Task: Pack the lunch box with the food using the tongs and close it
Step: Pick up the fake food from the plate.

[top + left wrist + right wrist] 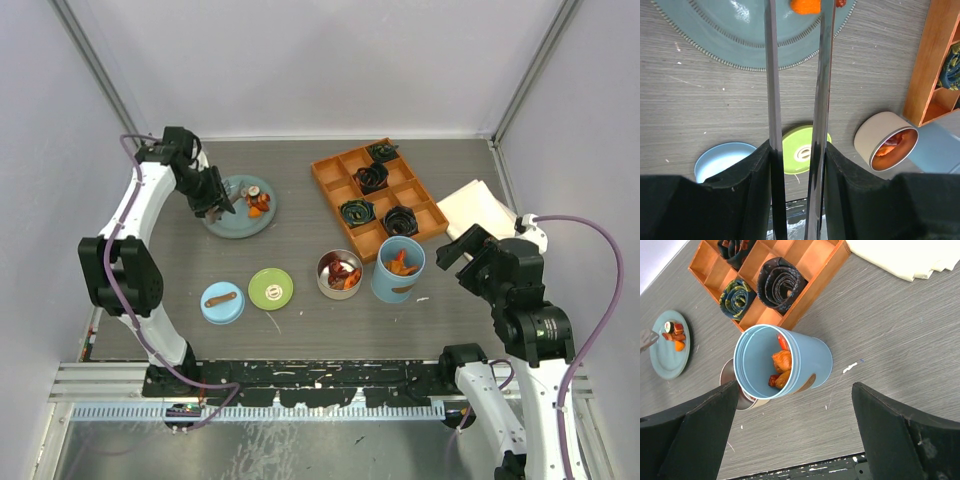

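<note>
Overhead, a grey table (300, 330) sits between two robot arms. The left gripper (215, 197) reaches over a teal plate (225, 225) at the far left, its jaws at a narrow setting and clamped on the tongs (771, 90). In the left wrist view the two slim metal arms run parallel with a gap between them. They point toward an orange chunk at the plate's edge. A small pile of food (257, 200) remains on the plate, in orange, red and dark brown.

Near the table's middle, the steel tin (340, 274) and the light-blue cylinder (398, 268) stand just beside each other, both uncovered and both already holding some chunks. The green lid (271, 289) and the blue lid (222, 302) lie flat to the left of the tin, apart from both containers. An orange tray (330, 172) of black coils (372, 178) sits behind them, with a cream cloth (480, 205) to its right. The right gripper (458, 247) hangs near the cylinder with jaws spread wide, holding nothing.

Packing appears partway done: the step in hand looks like picking another chunk from the plate. The next move likely calls for squeezing the tongs on a piece, carrying it to a container, and later fitting both lids.

No brand or readable writing shows anywhere.
</note>
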`<state>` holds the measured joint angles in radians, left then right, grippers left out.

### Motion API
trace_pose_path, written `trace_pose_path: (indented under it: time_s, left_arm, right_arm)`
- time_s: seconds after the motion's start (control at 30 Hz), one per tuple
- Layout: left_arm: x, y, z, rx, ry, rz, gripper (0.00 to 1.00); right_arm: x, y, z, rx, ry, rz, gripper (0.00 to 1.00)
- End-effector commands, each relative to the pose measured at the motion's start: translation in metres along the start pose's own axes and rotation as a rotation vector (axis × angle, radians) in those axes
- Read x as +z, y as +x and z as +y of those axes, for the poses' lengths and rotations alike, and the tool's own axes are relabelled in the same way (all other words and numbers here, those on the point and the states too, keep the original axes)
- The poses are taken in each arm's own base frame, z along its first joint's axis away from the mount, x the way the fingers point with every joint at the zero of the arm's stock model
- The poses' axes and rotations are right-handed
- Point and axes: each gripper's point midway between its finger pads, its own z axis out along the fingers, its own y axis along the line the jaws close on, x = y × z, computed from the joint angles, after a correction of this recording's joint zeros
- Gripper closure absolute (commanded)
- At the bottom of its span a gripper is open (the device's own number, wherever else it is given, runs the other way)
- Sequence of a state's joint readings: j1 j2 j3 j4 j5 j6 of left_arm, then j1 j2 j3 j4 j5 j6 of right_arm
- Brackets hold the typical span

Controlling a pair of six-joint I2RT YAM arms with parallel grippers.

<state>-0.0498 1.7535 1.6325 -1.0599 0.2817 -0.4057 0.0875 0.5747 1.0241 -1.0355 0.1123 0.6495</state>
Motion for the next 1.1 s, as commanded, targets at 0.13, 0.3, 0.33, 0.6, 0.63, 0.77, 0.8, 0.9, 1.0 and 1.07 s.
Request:
trace_pose_path:
  time_s: [0.13, 0.3, 0.33, 0.6, 0.63, 0.77, 0.8, 0.9, 1.0, 1.07]
  left_arm:
    - [0.014, 0.004, -0.017, -0.03, 0.132, 0.038, 0.61]
    - [0.02, 0.006, -0.01, -0.044, 0.1, 0.045, 0.63]
    - [0.02, 0.006, -0.009, -0.046, 0.096, 0.044, 0.64]
    - [0.031, 0.0, -0.006, -0.067, 0.094, 0.044, 0.67]
    - [0.033, 0.0, -0.006, -0.068, 0.094, 0.047, 0.67]
    - [0.037, 0.001, -0.002, -0.076, 0.09, 0.053, 0.69]
    - [0.037, 0.001, -0.002, -0.078, 0.093, 0.053, 0.7]
    - [0.033, 0.002, -0.004, -0.08, 0.114, 0.049, 0.76]
    - [0.024, 0.001, -0.004, -0.081, 0.119, 0.028, 0.82]
    - [0.017, -0.001, -0.002, -0.082, 0.117, 0.008, 0.84]
  right_arm:
    - [0.0, -0.011, 0.005, -0.004, -0.019, -0.045, 0.0]
    - [0.0, -0.01, 0.004, -0.004, -0.016, -0.046, 0.0]
    - [0.0, -0.01, 0.004, -0.004, -0.016, -0.045, 0.0]
    - [0.0, -0.011, 0.004, -0.006, -0.015, -0.047, 0.0]
    - [0.0, -0.011, 0.004, -0.005, -0.013, -0.047, 0.0]
    - [0.0, -0.01, 0.003, -0.005, -0.013, -0.045, 0.0]
    - [-0.001, -0.01, 0.003, -0.005, -0.015, -0.047, 0.0]
    - [-0.001, -0.01, 0.003, -0.002, -0.017, -0.048, 0.0]
    - [-0.002, -0.01, 0.004, 0.0, -0.021, -0.049, 0.0]
    - [-0.004, -0.01, 0.004, 0.0, -0.023, -0.049, 0.0]
